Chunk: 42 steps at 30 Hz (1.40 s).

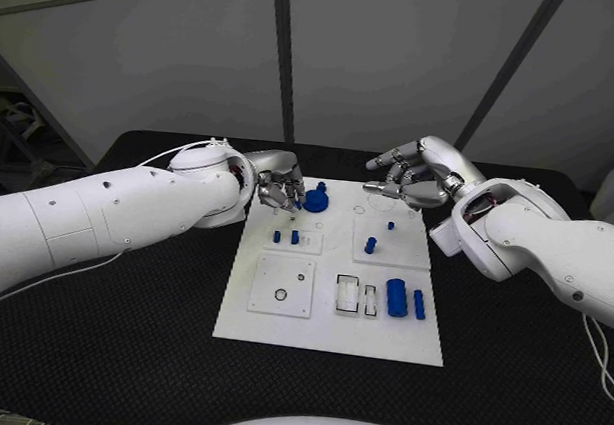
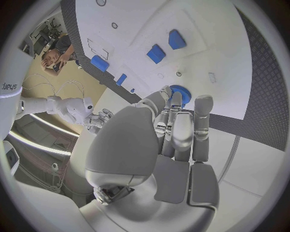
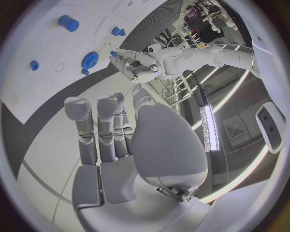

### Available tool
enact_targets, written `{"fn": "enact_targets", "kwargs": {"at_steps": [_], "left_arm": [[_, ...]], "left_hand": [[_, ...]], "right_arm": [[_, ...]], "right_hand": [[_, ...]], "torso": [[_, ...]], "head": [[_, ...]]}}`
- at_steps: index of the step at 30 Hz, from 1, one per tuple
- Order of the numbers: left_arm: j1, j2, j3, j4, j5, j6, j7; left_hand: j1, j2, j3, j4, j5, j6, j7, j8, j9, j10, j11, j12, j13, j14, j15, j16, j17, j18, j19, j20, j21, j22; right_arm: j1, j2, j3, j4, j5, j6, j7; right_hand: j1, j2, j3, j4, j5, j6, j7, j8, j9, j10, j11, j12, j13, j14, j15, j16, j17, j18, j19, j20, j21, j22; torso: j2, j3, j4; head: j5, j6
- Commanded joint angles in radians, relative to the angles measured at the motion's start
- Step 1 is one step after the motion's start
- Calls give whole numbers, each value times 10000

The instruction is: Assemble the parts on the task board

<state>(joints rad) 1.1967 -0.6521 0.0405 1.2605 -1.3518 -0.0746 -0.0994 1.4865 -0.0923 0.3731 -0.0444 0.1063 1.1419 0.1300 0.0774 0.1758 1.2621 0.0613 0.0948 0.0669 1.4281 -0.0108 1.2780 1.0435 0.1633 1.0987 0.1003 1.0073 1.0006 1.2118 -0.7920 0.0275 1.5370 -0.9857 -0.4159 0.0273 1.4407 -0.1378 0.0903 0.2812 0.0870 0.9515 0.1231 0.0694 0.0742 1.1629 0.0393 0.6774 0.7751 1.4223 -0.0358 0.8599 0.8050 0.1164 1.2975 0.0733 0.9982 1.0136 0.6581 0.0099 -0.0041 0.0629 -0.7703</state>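
The white task board [image 1: 326, 330] lies in the middle of the black table. A blue gear [image 1: 315, 201] sits at its far edge; my left hand [image 1: 280, 190] is right beside it, fingertips [image 2: 175, 104] at the gear [image 2: 181, 94]. From the right wrist, the gear [image 3: 90, 59] lies flat, a little apart from that left hand [image 3: 130, 65], which has a small blue speck at its fingertips. My right hand [image 1: 411, 183] hovers over the board's far right corner, nothing in its fingers [image 3: 99, 125]. Small blue pegs [image 1: 286, 238], another peg [image 1: 371, 245], a cylinder [image 1: 397, 298] and a slim piece [image 1: 420, 303] stand on the board.
Raised white plates with holes and slots [image 1: 283, 286] cover the board's near half. Black mat surrounds the board on both sides and in front [image 1: 122, 337]. Grey wall panels stand behind the table.
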Motion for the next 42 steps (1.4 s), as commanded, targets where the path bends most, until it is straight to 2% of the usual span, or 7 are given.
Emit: {"fn": "enact_targets", "kwargs": {"at_steps": [1,5,11,25,35,42], "left_arm": [[8,-101,16,51,239,351,-302],[-14,-167,16,8,255,459,-355],[-72,-180,14,-82,263,506,-356],[-212,13,8,-264,266,455,-339],[-236,119,6,-333,265,398,-305],[-237,183,-55,-363,265,474,-311]], "left_hand": [[-89,26,47,6,-35,66,16,-14,-7,52,35,-35,-7,76,-3,10,-8,-45,34,-17,21,5],[-99,28,56,3,-43,69,15,-14,-9,54,33,-36,-7,74,-4,7,-14,-43,27,-17,15,1],[-179,-4,84,-11,-103,65,15,-30,-30,50,35,-52,-8,56,-2,-19,-69,-37,-3,-15,-13,-14],[-233,-10,128,-31,-190,65,9,-41,-50,51,31,-64,-8,46,-2,-26,-92,-38,-11,-13,-19,-5],[-231,-17,147,-51,-204,54,10,-50,-58,45,31,-71,-9,46,-4,-22,-90,-36,-16,-14,-24,-6],[-231,-22,156,-61,-211,50,10,-54,-62,43,32,-74,-9,45,-4,-23,-95,-35,-18,-14,-27,-7]], "right_arm": [[18,-1,4,2,19,-48,56],[18,3,4,-4,19,-41,54],[17,5,4,-11,19,-14,43],[17,22,4,-28,14,26,16],[18,38,4,-33,9,29,20],[18,62,4,-48,9,43,22]], "right_hand": [[3,87,77,-10,66,67,-9,-28,-8,-38,-16,51,-15,51,-9,-19,9,73,67,6,-35,9],[3,87,77,-10,66,67,-9,-28,-8,-38,-16,51,-15,51,-9,-19,9,73,67,6,-35,9],[3,87,77,-10,66,67,-9,-28,-8,-38,-16,51,-15,51,-9,-19,9,73,67,6,-35,9],[-1,85,77,-10,64,71,-9,-27,-7,-41,-15,55,-19,49,-9,-51,-14,78,59,5,-65,-15],[-1,85,77,-10,64,71,-9,-27,-7,-41,-15,55,-19,49,-9,-51,-14,78,59,5,-65,-15],[-1,85,77,-10,64,71,-9,-27,-7,-41,-15,55,-19,49,-9,-51,-14,78,59,5,-65,-15]], "torso": [[17,7,-14],[15,-4,-24],[13,11,-35],[22,7,-32],[16,8,-26],[15,11,-29]], "head": [[34,0],[14,5],[86,-25],[51,-35],[25,-61],[41,-75]]}}
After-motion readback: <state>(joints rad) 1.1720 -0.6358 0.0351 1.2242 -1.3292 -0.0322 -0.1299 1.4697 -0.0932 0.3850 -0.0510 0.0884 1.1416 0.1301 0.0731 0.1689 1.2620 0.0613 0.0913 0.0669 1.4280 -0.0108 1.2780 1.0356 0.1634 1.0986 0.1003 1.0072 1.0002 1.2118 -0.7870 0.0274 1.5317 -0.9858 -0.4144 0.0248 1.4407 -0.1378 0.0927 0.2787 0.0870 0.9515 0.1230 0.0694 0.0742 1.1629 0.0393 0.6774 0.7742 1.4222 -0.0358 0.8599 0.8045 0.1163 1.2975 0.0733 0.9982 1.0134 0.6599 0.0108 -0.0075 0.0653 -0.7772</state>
